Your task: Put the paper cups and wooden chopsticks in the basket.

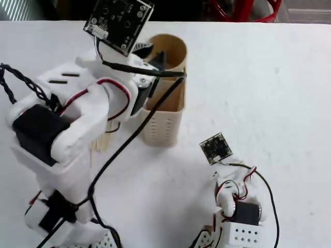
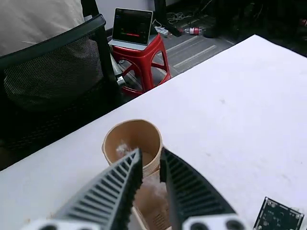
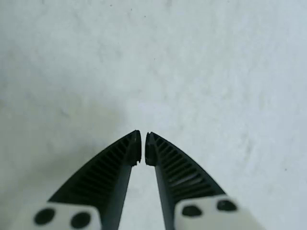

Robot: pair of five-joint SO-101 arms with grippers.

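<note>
At basket (image 1: pixel 161 129) end, tan paper cup (image 2: pixel 130 140) upright, L tool (image 2: pixel 150 154) w/ narrow gap at rim.

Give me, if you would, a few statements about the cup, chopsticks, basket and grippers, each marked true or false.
1. The right gripper is shut over bare table. True.
2. The cup lies on its side. False: it stands upright, mouth up.
3. The chopsticks are in the basket. False: they lie on the table beside it, under the left arm.
4. The left gripper is above the cup, fingers slightly apart. True.
</note>
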